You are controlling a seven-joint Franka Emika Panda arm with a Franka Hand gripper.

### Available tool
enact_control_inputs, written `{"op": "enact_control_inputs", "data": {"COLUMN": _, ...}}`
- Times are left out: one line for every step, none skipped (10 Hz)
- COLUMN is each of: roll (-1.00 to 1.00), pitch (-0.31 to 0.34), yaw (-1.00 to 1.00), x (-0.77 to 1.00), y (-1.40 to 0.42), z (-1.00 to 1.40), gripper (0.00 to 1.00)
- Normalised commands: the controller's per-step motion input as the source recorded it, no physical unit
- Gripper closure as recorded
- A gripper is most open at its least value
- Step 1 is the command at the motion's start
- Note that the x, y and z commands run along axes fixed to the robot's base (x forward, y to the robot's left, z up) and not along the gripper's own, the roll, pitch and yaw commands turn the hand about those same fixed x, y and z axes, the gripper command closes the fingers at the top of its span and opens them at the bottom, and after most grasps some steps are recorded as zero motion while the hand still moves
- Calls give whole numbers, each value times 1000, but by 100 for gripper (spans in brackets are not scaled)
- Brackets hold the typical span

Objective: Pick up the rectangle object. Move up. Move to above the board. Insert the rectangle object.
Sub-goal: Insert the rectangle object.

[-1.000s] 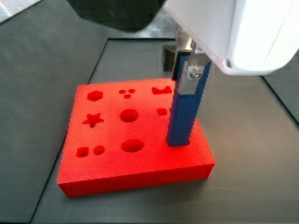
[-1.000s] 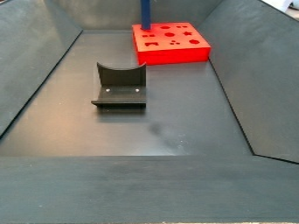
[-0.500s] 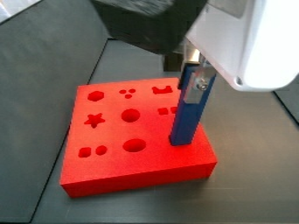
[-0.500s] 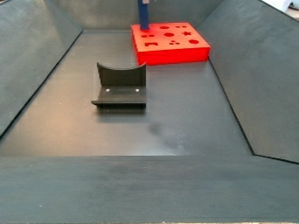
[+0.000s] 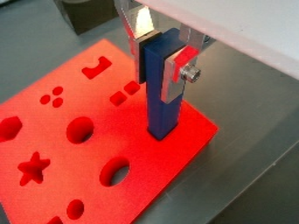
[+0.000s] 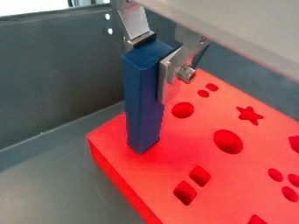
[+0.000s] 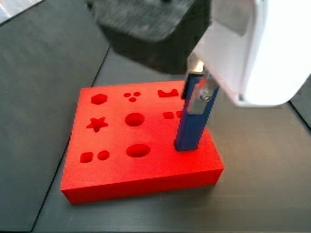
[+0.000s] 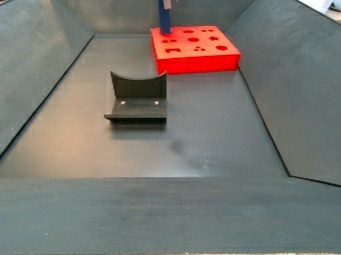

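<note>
— Dark grey walls slope down to the grey worktop [image 8: 200, 139], and the board [image 8: 196, 49] sits far at the back. Why is the arm parked over that one edge?

— Look at a wrist view: the rectangle object [image 5: 163, 86] stands upright with its lower end sunk at the board's [image 5: 70, 105] edge, where I'd judge the rectangular slot to be. The gripper [image 5: 165, 54] grips its top so the bar hangs straight.

— Clamped on it, then?

— Yes; in another wrist view the fingers [image 6: 183, 62] press flat on opposite faces of the blue bar [image 6: 145, 98], high up, leaving its length free to slide into the red slab [image 6: 222, 179].

— And from the side?

— In a side view the bar [image 7: 192, 118] stands vertical near the board's [image 7: 122, 173] right rim, gripper [image 7: 197, 86] above it. In the far side view only a blue sliver [image 8: 166, 14] shows; the dark fixture [image 8: 136, 99] stands well apart.
</note>
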Motion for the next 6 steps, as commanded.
{"op": "enact_control_inputs", "data": {"roll": -13, "pitch": -349, "yaw": 49, "x": -300, "y": 0, "z": -323, "gripper": 100}}
{"op": "enact_control_inputs", "data": {"roll": -36, "pitch": -356, "yaw": 9, "x": -274, "y": 0, "z": -311, "gripper": 100}}
{"op": "enact_control_inputs", "data": {"roll": -47, "pitch": -334, "yaw": 0, "x": -206, "y": 0, "z": -309, "gripper": 100}}
{"op": "enact_control_inputs", "data": {"roll": -3, "pitch": -309, "yaw": 0, "x": -171, "y": 0, "z": -331, "gripper": 100}}
{"op": "enact_control_inputs", "data": {"roll": 0, "pitch": -220, "yaw": 0, "x": -20, "y": 0, "z": -309, "gripper": 100}}
{"op": "enact_control_inputs", "data": {"roll": 143, "pitch": -13, "yaw": 0, "x": 69, "y": -89, "z": -331, "gripper": 100}}
